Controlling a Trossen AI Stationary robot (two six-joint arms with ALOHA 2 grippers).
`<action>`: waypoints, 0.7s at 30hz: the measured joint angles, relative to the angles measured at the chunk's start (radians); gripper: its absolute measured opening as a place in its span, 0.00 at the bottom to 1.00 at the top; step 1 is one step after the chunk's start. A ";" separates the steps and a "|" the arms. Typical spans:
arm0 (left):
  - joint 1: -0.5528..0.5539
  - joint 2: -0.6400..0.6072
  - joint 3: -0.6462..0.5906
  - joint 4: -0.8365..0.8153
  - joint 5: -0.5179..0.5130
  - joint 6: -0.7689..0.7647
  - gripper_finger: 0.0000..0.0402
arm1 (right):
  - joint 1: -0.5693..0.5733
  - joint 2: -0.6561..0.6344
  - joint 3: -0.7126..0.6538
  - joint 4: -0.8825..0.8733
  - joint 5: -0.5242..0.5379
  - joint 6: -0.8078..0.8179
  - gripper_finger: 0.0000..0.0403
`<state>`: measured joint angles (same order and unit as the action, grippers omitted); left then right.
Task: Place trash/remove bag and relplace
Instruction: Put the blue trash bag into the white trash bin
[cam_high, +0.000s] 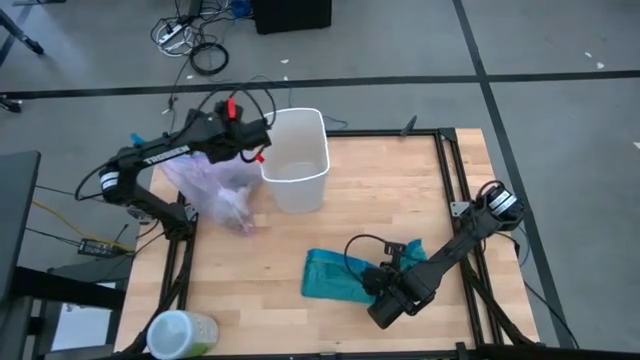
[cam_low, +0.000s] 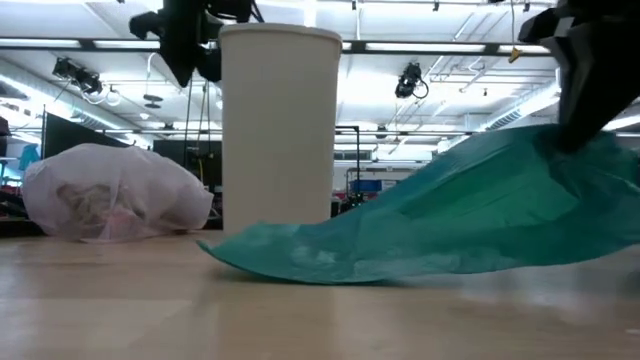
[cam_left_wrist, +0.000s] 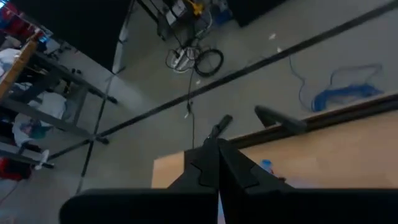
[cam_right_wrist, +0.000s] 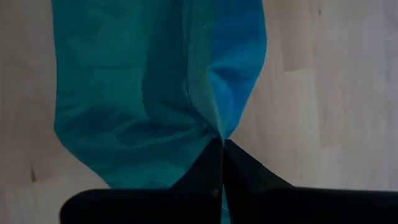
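Far left, near the counter's (cam_high: 400, 200) front edge: a pale green capped canister (cam_high: 180, 334) stands upright, contents not visible.

Left side: the bag (cam_high: 225, 190), translucent pink-lavender, sits slumped on the wood just beside the white bin (cam_high: 297, 160). Through its skin in the low view I see pale crumpled trash (cam_low: 95, 205) bunched inside. My left gripper (cam_high: 262, 135) hangs above the bag's far side, next to the bin's rim, jaws clenched on nothing I can see.

Centre: the white bin stands upright, unlined; its inside shows only bare white wall and floor.

Right of centre: a teal-green bag (cam_high: 340, 275) lies flat on the counter, one edge lifted. My right gripper (cam_right_wrist: 222, 142) has jaws clenched on that raised edge, the plastic puckering into the pinch.
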<state>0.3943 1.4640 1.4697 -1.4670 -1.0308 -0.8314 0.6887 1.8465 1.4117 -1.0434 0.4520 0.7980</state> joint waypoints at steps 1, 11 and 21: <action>-0.005 0.011 0.000 0.025 0.006 0.000 0.01 | 0.007 0.000 0.000 -0.007 -0.001 0.009 0.00; -0.050 0.095 -0.003 0.413 0.224 0.081 0.01 | 0.055 0.000 0.000 -0.047 -0.004 0.104 0.00; -0.089 0.140 -0.003 0.502 0.303 0.075 0.01 | 0.065 0.000 0.000 -0.034 0.009 0.136 0.00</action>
<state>0.3054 1.6039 1.4670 -0.9654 -0.7282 -0.7565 0.7540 1.8469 1.4117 -1.0771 0.4606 0.9337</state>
